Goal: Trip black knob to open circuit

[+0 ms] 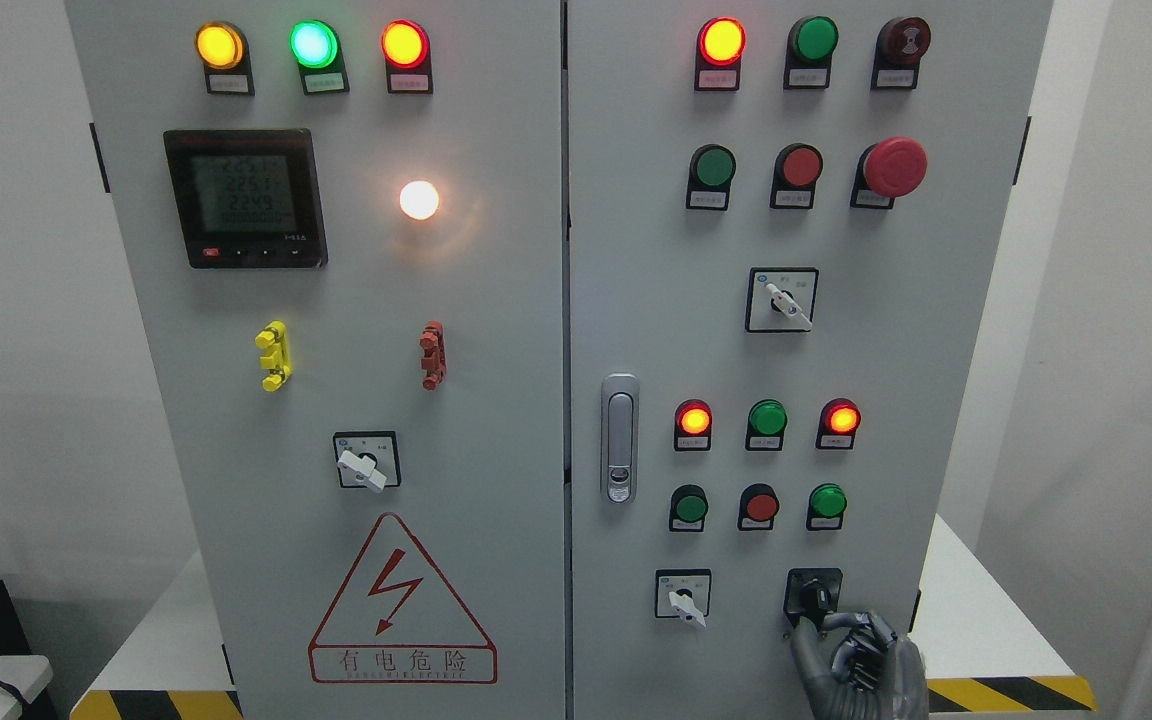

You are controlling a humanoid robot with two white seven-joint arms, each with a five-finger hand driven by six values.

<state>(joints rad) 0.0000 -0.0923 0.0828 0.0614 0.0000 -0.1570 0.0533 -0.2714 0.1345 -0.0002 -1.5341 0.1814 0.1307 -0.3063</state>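
White walls frame a grey two-door control cabinet [496, 400] standing on a white surface [976, 620] edged with yellow-and-black hazard tape. At the lower right of the frame, the robot's right hand [861, 665] rises from the bottom edge, its fingers [826, 625] curled narrow around the black knob [814, 597], fingertips touching the knob's lower edge. That knob sits at the bottom of the right door, just right of a white-handled selector switch [683, 600]. Red, green and amber indicator lamps glow above, beside a digital meter [244, 197] at upper left and a red mushroom button [893, 166] at upper right.
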